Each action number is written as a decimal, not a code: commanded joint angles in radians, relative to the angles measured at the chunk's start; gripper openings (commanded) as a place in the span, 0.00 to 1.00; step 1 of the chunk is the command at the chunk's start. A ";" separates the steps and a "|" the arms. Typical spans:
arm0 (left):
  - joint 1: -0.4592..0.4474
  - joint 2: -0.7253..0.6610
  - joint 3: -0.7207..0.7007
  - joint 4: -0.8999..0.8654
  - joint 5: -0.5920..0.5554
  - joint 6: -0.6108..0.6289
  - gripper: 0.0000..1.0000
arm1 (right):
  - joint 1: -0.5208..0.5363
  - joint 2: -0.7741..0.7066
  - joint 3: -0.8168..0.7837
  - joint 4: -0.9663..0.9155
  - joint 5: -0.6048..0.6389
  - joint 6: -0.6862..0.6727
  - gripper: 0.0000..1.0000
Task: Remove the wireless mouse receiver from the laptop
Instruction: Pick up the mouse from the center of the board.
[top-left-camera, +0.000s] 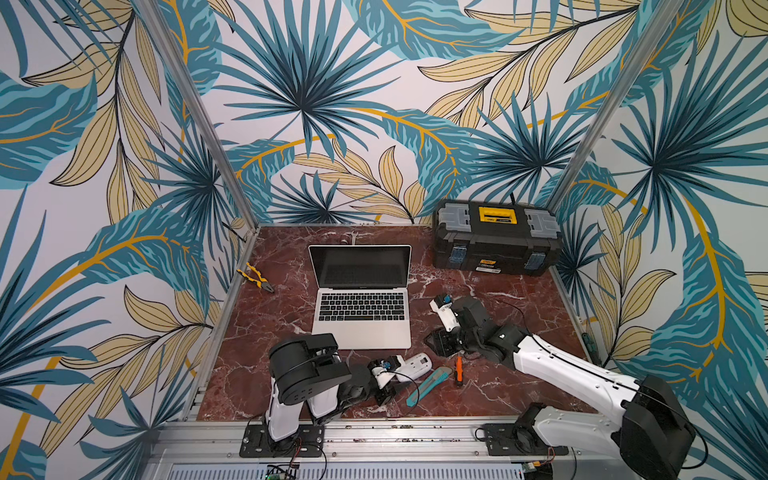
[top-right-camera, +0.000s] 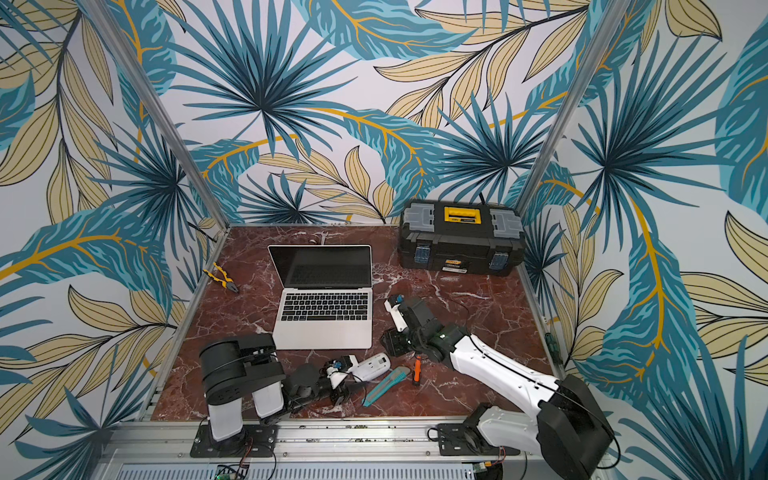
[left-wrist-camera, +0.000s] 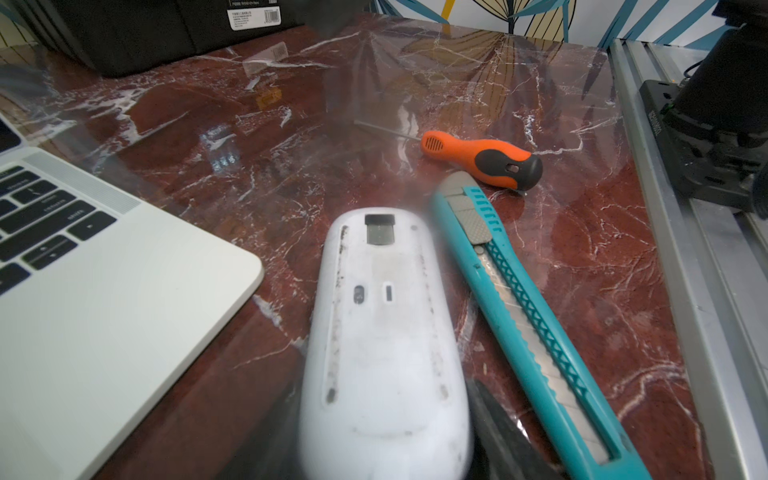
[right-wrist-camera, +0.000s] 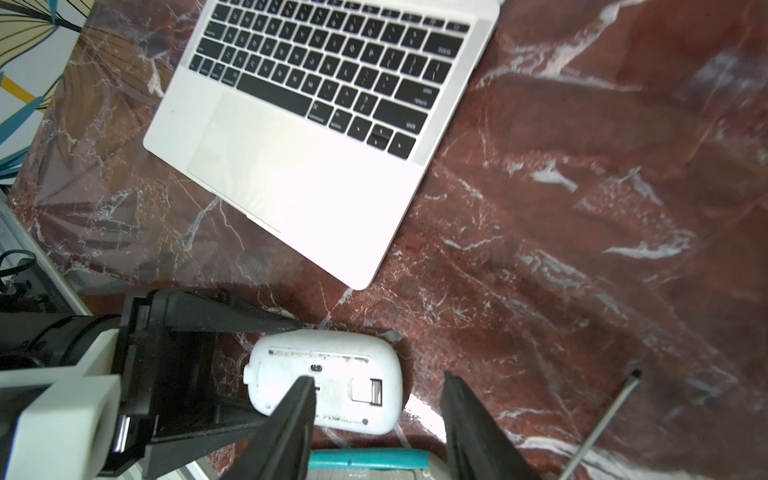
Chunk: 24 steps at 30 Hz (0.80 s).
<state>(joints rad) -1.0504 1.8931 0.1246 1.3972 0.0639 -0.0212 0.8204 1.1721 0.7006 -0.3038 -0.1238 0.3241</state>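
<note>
Receiver (left-wrist-camera: 379, 232), black-capped with a metal plug, sits in the slot on the underside of a white mouse (top-left-camera: 417, 365). The mouse is turned belly-up, just near of the near right corner of the open laptop (top-left-camera: 361, 303), which stands mid-table on the marble table (top-left-camera: 519, 386). Left pincer (left-wrist-camera: 382, 386) pinches the mouse by its sides. Right pincer (right-wrist-camera: 379, 379) hangs over the mouse with its jaws spread; in the right wrist view the receiver shows between them. A teal box cutter (top-left-camera: 428, 384) and an orange screwdriver (top-left-camera: 459, 370) lie just right of the mouse.
</note>
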 joint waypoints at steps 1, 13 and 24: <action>-0.002 -0.078 -0.021 -0.006 -0.006 -0.039 0.48 | 0.000 -0.050 -0.037 0.031 0.039 -0.067 0.56; 0.032 -0.676 0.176 -0.945 0.019 -0.065 0.44 | 0.002 -0.231 -0.049 0.113 -0.119 -0.350 0.59; 0.035 -0.825 0.190 -1.090 0.072 -0.108 0.43 | 0.002 -0.493 -0.053 0.080 -0.254 -0.713 0.74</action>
<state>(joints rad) -1.0191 1.1347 0.2996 0.3767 0.1108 -0.1051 0.8207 0.7261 0.6579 -0.2123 -0.2901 -0.2443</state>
